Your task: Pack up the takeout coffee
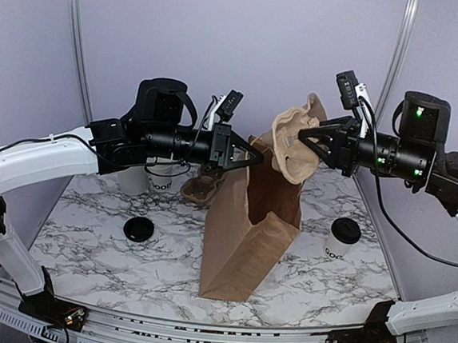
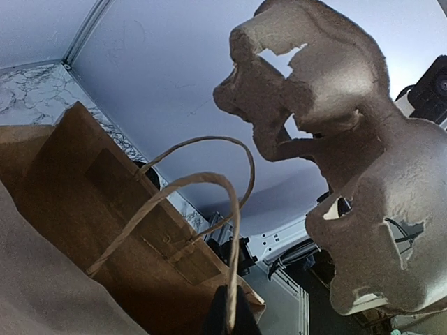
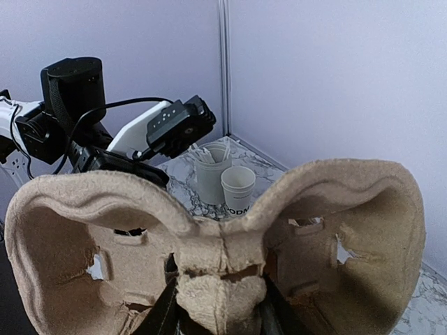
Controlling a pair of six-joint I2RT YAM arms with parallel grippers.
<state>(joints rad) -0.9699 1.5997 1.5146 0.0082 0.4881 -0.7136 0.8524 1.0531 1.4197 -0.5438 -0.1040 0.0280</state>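
The takeout coffee (image 1: 342,238), a small white cup with a black lid, stands on the marble table to the right of the brown paper bag (image 1: 247,237). My left gripper (image 1: 243,153) is shut on the bag's paper handle (image 2: 236,230), which runs up between its fingertips (image 2: 225,315), and holds the mouth of the bag open. My right gripper (image 1: 310,140) is shut on the middle ridge of a brown pulp cup tray (image 1: 289,143), held upright above the bag's opening. In the right wrist view the tray (image 3: 223,237) fills the lower half of the frame and hides most of that gripper (image 3: 216,317).
A loose black lid (image 1: 138,228) lies left of the bag. Behind the left arm stand a white canister with sticks (image 3: 209,169), a lidless white cup (image 3: 238,188) and another pulp tray (image 1: 199,190). Purple walls enclose the table (image 1: 86,247).
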